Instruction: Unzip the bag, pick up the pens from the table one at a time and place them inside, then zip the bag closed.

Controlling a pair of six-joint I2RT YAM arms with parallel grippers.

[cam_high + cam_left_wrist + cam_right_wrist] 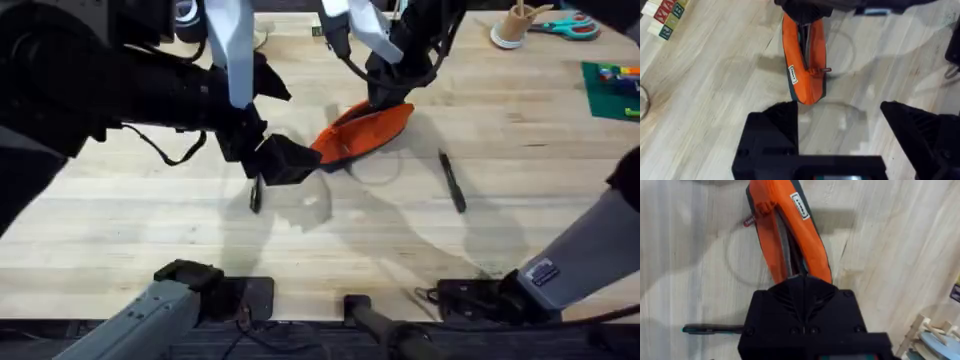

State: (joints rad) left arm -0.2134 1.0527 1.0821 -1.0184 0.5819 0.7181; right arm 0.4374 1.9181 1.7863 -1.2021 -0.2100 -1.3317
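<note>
While right gripper point(805, 282) jaws clench the bag point(785, 230) | left gripper point(840, 130) jaws wide, apparently empty.

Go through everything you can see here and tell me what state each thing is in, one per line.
bag: unzipped, mouth open, lying on the table
pen: lying loose on the table, right of the bag
second pen: on the table, by the left pincer
left pincer: open, empty
right pincer: shut on the bag's end
</note>
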